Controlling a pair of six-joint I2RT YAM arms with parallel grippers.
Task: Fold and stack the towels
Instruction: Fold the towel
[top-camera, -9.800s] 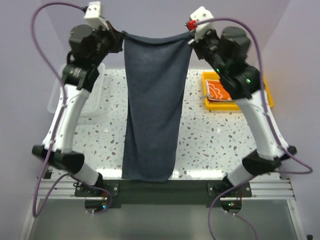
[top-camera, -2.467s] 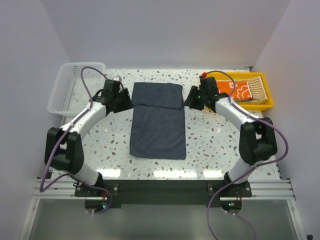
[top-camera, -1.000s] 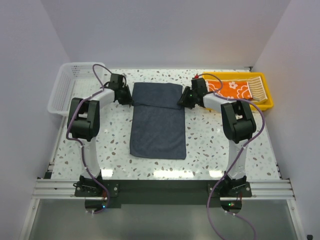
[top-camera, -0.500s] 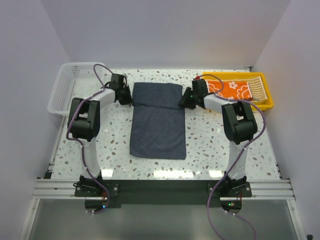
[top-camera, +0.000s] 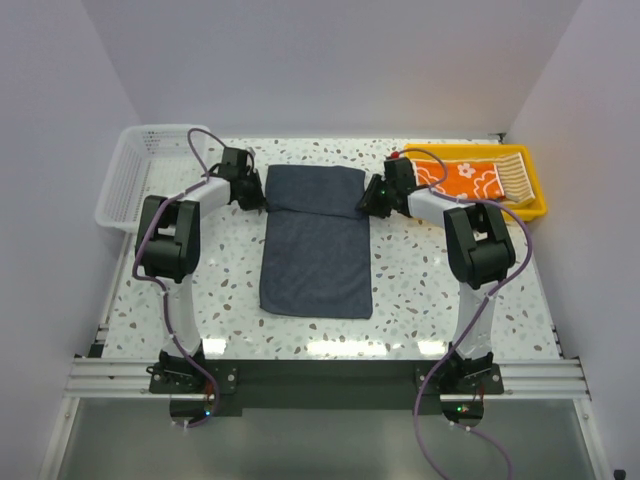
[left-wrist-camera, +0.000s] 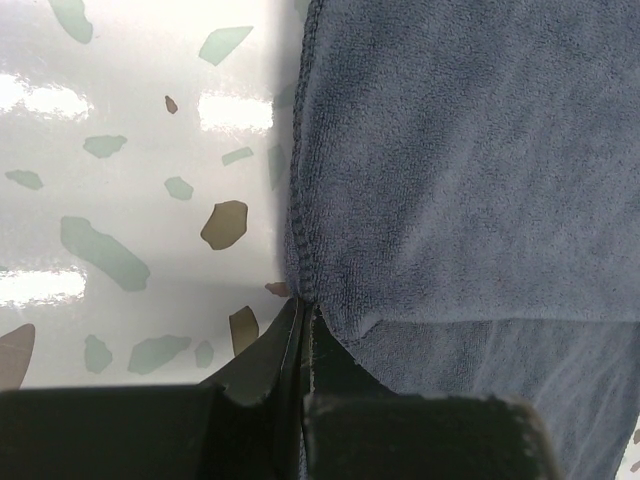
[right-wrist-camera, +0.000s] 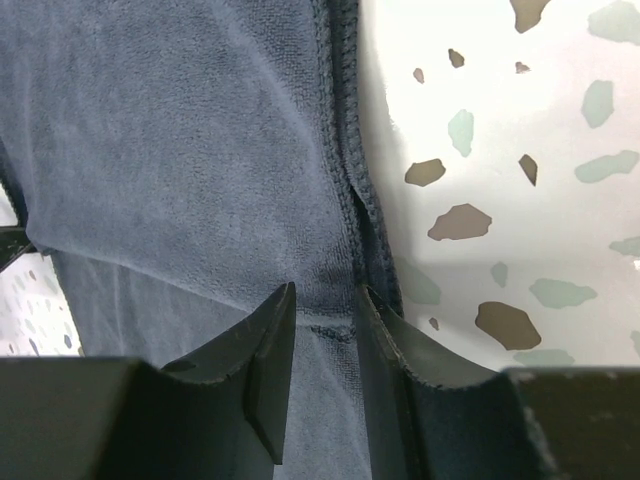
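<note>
Terry cloth is what you are handling: the dark towel (top-camera: 315, 250) is soft, light and limp. It has no stiffness of its own, so it will sag and drag wherever you are not holding it. It lies flat in the middle of the table (top-camera: 200, 290), long way toward you, its far end turned over as a short flap.

Your left gripper (left-wrist-camera: 300, 305) has its jaws pressed together on the left hem, right where the flap's edge ends. Your right gripper (right-wrist-camera: 325, 295) straddles the right hem at the matching spot, jaws apart with the stitched edge between them, not clamped.

Take hold at the hems, since the stitching looks thicker and should slip less than the pile. Pinch both layers, or the lower one will likely stay behind. Keep the two sides level, or the fold may skew. The orange towel (top-camera: 465, 180) lies in the tray (top-camera: 535, 205), well apart.
</note>
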